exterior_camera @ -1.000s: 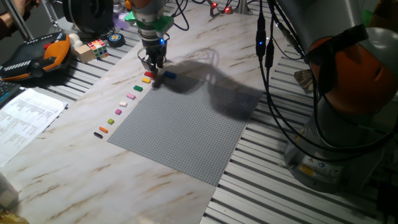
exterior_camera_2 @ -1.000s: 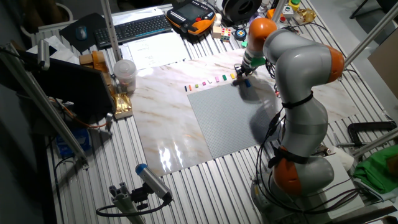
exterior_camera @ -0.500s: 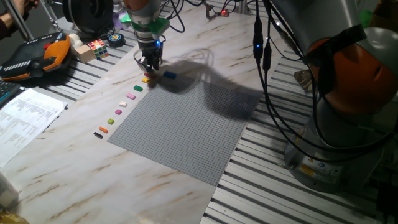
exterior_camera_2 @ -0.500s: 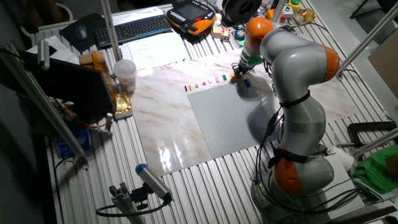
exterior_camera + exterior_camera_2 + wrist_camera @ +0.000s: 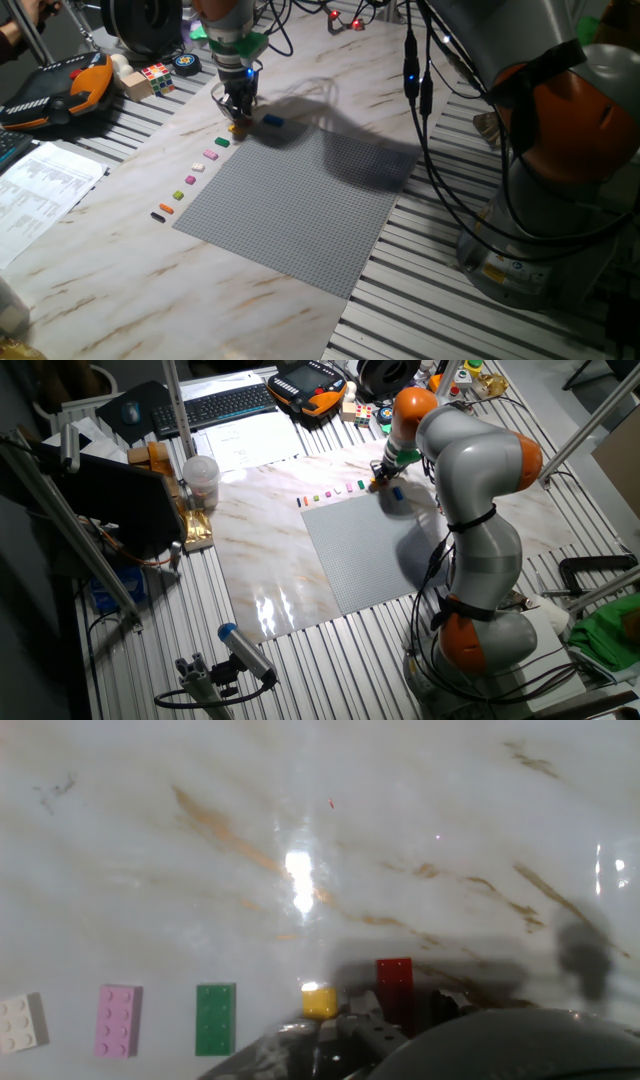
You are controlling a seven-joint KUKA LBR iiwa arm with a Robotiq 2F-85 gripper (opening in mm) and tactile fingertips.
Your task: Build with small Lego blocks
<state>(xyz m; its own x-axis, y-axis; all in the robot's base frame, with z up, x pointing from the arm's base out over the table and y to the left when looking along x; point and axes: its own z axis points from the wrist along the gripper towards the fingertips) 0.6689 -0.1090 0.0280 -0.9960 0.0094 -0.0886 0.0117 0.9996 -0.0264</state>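
Marble-look table (image 5: 110, 250) in a cluttered lab, arm down at the far end of the brick row.

Looks like a pick step: gripper (image 5: 240, 108) sits low over the red brick (image 5: 394, 974) and yellow brick (image 5: 320, 1002), beside the green (image 5: 215, 1017) and pink (image 5: 118, 1020) ones; blue brick (image 5: 273, 121) lies just apart. The fingers are part shut; can't tell whether they've got anything. Next needs a clean pinch, then carrying to the grey baseplate (image 5: 300, 210). A clear plastic cup sits at the table edge.
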